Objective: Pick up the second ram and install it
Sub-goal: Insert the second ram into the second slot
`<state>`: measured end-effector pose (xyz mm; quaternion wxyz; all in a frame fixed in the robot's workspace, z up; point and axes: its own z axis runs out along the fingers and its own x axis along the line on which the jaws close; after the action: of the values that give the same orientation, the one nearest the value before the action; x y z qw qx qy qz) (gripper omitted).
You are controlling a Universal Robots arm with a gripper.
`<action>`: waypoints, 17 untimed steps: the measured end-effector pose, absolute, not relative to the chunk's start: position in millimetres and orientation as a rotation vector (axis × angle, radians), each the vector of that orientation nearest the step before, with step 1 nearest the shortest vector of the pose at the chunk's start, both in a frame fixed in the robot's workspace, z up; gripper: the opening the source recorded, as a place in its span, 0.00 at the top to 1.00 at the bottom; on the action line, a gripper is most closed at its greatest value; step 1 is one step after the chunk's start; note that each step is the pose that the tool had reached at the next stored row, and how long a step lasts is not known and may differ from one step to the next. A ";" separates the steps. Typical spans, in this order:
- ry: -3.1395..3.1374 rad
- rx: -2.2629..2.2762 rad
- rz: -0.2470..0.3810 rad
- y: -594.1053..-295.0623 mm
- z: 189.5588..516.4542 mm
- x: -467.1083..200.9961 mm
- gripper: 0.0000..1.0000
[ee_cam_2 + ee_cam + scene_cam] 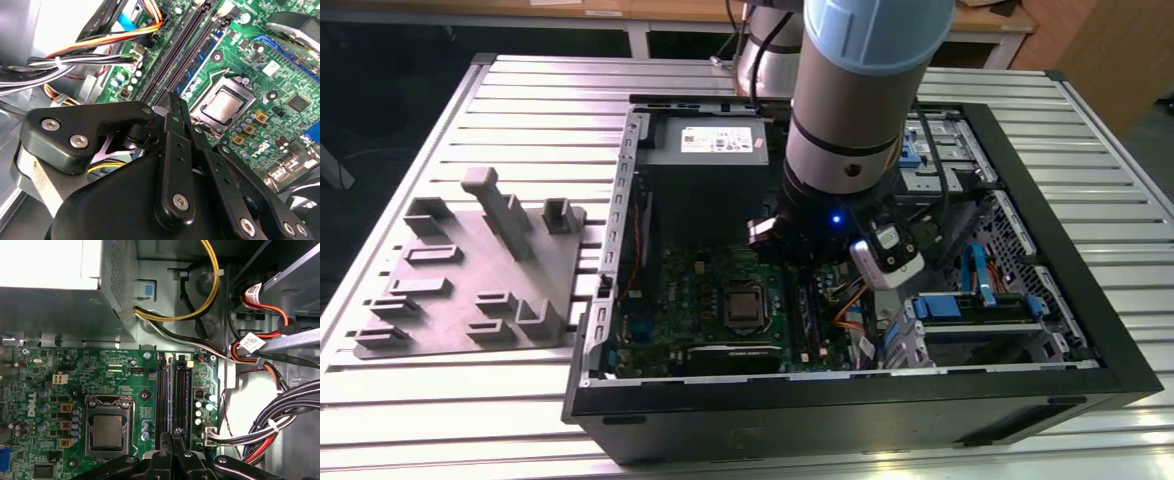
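Note:
My gripper (176,102) hangs inside the open computer case (1067,300), low over the green motherboard (75,370). Its black fingers are pressed together, and their tips (173,440) sit at one end of the long dark memory slots (172,390). A thin dark board with a blue label, which I take for a ram (200,62), stands on edge in a slot next to the fingertips. I cannot tell whether it is the second ram, or whether the fingers pinch anything. In the exterior view the arm (854,130) covers the gripper.
The processor socket (107,430) lies beside the slots. Bundled cables (280,415) run close on the other side, with the power supply (707,145) behind. A grey fixture plate with blocks (480,270) lies on the table at the exterior view's left.

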<state>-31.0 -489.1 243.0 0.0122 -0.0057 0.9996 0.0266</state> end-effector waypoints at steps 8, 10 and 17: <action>3.116 -0.018 0.083 -490.9 239.0 -32.9 0.89; 3.116 -0.018 0.083 -492.0 238.2 -33.0 0.89; 3.116 -0.018 0.083 -493.9 235.5 -32.4 0.89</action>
<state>-32.4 -493.9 235.5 0.0123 -0.0057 0.9996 0.0265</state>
